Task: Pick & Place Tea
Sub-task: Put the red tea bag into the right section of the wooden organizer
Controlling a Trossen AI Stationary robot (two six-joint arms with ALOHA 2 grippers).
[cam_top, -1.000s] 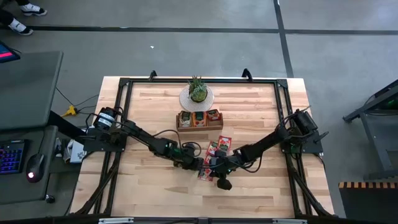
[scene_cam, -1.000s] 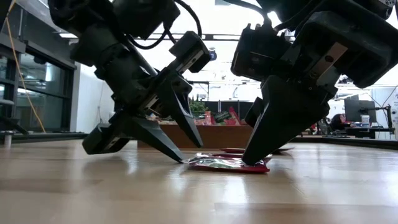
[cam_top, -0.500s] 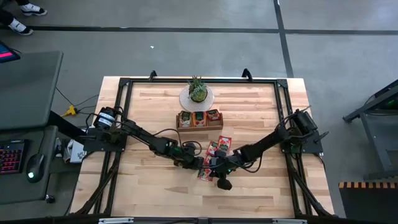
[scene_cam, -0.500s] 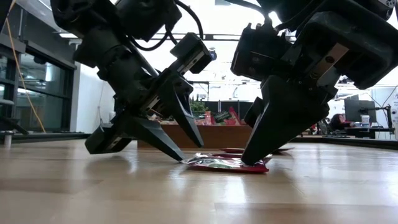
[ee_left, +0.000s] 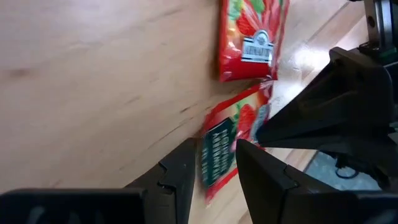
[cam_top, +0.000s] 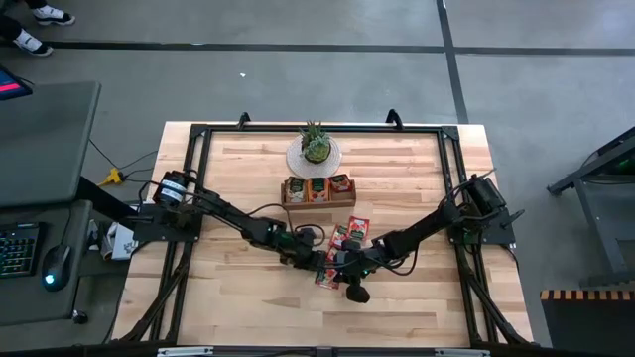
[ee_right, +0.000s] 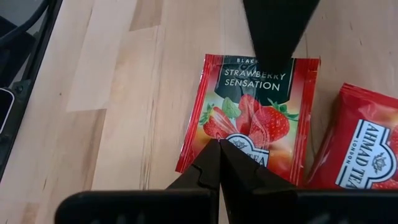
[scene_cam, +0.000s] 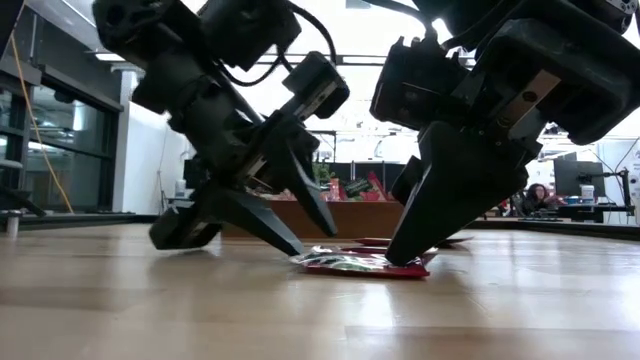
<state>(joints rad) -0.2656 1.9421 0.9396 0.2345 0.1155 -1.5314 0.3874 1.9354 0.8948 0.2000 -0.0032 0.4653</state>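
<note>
Two grippers meeting over one red tea sachet near the table's middle.

High view: both arms converge in front of the wooden tray [cam_top: 318, 190], where loose sachets [cam_top: 349, 231] lie; nothing of the layout has shifted over the last second. Low view: the left gripper [scene_cam: 300, 228] has drifted slightly toward the right gripper [scene_cam: 402, 258], its lower tip just off the near edge of the sachet [scene_cam: 362, 263], which lies flat, so the pickup is judged not yet made. Left wrist view: its fingers [ee_left: 180, 171] stand partly apart, straddling the sachet's edge [ee_left: 217, 155], holding nothing visibly. Right wrist view: the closed tips [ee_right: 218, 152] press on the strawberry sachet [ee_right: 255, 118], pinning it; a second sachet [ee_right: 360, 149] lies just beside.
</note>
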